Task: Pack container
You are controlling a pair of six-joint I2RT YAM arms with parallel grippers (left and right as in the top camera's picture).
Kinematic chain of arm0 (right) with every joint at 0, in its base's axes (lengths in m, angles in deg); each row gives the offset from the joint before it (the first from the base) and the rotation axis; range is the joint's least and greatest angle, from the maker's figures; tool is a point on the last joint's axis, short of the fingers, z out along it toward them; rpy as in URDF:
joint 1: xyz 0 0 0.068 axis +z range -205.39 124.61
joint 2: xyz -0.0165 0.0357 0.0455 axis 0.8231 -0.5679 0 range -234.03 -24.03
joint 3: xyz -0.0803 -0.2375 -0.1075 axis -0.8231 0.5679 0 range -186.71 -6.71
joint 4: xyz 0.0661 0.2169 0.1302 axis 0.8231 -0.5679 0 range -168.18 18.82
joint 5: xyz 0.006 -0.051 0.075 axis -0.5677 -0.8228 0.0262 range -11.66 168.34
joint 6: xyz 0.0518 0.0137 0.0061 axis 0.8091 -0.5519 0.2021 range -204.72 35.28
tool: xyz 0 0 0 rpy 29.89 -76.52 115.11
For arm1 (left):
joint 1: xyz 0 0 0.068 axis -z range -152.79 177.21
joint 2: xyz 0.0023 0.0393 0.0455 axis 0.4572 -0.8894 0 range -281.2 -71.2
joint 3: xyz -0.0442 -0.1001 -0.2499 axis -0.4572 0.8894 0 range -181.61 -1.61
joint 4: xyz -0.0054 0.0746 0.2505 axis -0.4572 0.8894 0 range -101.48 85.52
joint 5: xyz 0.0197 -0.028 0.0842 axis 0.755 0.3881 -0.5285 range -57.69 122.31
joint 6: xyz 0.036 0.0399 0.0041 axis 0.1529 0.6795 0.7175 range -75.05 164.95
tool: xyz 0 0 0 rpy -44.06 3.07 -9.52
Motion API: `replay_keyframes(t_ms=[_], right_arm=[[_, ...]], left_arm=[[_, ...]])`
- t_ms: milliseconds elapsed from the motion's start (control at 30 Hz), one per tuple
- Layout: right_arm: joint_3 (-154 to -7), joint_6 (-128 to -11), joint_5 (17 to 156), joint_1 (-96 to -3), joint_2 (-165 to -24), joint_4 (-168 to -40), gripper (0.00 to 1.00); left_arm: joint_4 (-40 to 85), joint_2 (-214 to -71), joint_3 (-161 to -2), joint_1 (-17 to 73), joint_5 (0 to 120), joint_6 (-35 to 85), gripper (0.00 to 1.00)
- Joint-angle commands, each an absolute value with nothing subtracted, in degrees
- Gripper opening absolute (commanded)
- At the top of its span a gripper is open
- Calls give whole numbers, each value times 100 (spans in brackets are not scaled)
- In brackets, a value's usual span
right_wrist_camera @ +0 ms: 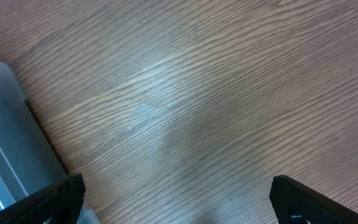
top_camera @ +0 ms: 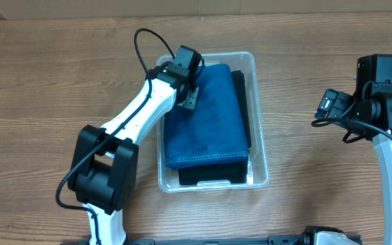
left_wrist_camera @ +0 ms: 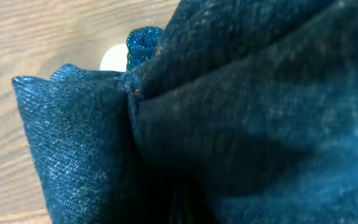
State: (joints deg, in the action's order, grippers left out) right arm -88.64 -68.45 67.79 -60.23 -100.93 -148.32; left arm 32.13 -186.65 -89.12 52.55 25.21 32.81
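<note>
A wood-grain bench [top_camera: 46, 82] fills the scene, with two white-and-black arms working over it. The left arm [top_camera: 131, 122] rises from the near edge, left of the middle, and slants toward the far edge. The right arm [top_camera: 386, 109] stands by the right edge, its wrist turned inward and well apart from the work.

The clear plastic container [top_camera: 260, 136] sits about the middle of the bench, its long sides running from near edge to far edge and its near end short of the near edge. A folded blue cloth [top_camera: 206, 129] of denim-like weave lies inside, covering most of the bin. It rests on a folded black cloth [top_camera: 213, 173], which shows along the container's right side and at its near end.

The left gripper [top_camera: 190, 99] is down at the blue cloth's far left corner, just inside the container's left wall. Its wrist camera sees little but bunched blue fabric pressed close, with none of its fingers visible, so whether they pinch the cloth cannot be told. The right gripper [right_wrist_camera: 178, 202] hangs over bare wood, its two dark fingertips spread wide with nothing between them.
</note>
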Motion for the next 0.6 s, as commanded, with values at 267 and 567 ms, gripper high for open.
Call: replay_keyframes(t_ms=[267,567], right_arm=[[-8851,-7514,7925,-6028,-10078,-14585,100],[-8851,-8327,8228,-4935,-10531,-13108,100]], left_arm=[[4415,-16454,-10011,5185,1997,3121,58],[5335,-15378,-10013,2881,2069,2242,100]])
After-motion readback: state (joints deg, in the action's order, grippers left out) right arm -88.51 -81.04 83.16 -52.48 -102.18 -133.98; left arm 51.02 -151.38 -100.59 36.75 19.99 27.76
